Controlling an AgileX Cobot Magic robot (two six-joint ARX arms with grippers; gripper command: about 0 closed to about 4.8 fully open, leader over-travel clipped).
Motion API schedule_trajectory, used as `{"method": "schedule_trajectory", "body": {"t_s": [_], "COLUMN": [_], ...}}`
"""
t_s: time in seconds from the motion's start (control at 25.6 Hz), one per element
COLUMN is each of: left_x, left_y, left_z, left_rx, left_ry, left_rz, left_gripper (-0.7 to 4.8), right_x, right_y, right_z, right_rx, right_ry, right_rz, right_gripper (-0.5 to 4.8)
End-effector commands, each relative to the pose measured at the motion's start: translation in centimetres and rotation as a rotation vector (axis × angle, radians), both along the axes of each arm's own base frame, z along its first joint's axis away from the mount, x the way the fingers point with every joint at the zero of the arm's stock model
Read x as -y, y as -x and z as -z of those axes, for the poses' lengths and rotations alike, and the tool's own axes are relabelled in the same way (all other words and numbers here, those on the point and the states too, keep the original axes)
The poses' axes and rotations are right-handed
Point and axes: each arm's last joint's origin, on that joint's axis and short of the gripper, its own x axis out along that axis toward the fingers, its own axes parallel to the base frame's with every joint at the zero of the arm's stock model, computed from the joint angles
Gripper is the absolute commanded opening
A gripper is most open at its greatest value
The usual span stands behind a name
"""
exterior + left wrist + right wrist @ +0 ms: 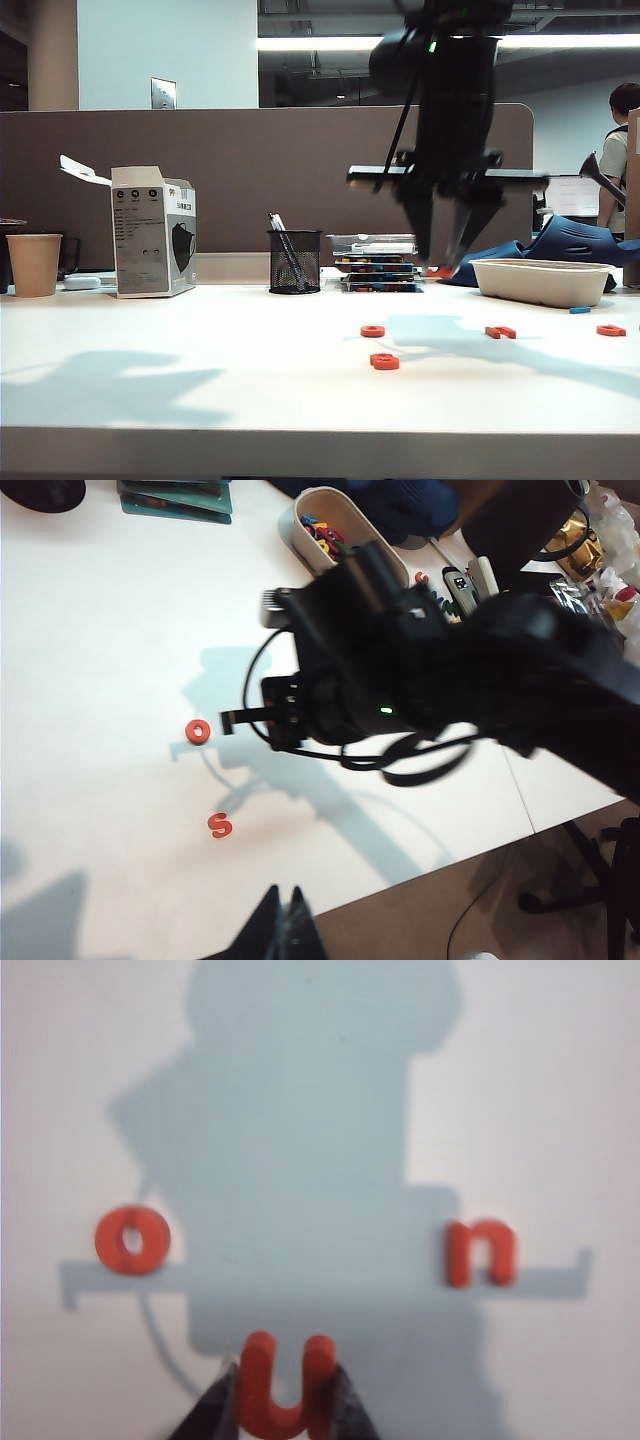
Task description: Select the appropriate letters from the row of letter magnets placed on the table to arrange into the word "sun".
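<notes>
Above the table [200, 400], the right gripper [283, 1400] is carrying the letter U [284, 1385] clamped between its fingers, with the S [220, 826] lying toward seven o'clock of it in the exterior view, while the left gripper [283, 925] is waiting nearer the S, shut and empty.

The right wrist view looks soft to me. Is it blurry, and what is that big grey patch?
Right wrist view: soft all over, worst on the letter u clamped in the right gripper; the grey patch is the arm's shadow on the table. Exterior view: that arm is motion-smeared.

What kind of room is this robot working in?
Probably an open-plan office: a white desk backed by a brown partition, a mesh pen holder, and ceiling strip lights beyond.
</notes>
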Motion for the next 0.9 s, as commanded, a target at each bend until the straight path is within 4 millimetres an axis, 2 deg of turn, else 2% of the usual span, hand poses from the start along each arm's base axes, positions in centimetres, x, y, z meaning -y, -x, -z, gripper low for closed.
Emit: {"method": "schedule_trajectory", "body": {"t_s": [0.04,0.23,0.39,0.51,0.9], "left_x": [-0.1,-0.1,-0.1,-0.1,-0.1], "left_y": [0.0,0.0,0.0,0.0,0.0], "left_z": [-0.2,-0.2,-0.2,-0.2,-0.1], "left_rx": [0.010,0.010,0.010,0.010,0.008], "left_ry": [0.005,0.005,0.005,0.005,0.003], "left_rz": [0.000,0.000,0.000,0.000,0.000], "left_gripper": [-0.05,-0.05,-0.05,-0.05,-0.05], "right_x": [0.9,1.8,2.1,2.7,2.3], "right_y": [1.5,3.5,4.9,6.8,8.0], "right_z": [-2.3,-5.4,-6.3,-4.8,1.2], "right_rx": [0.015,0.054,0.075,0.063,0.033], "right_ry": [0.043,0.026,0.013,0.000,-0.117], "right_rz": [0.010,-0.011,-0.022,-0.017,-0.034], "right_gripper": [0.82,0.82,0.82,0.82,0.82]}}
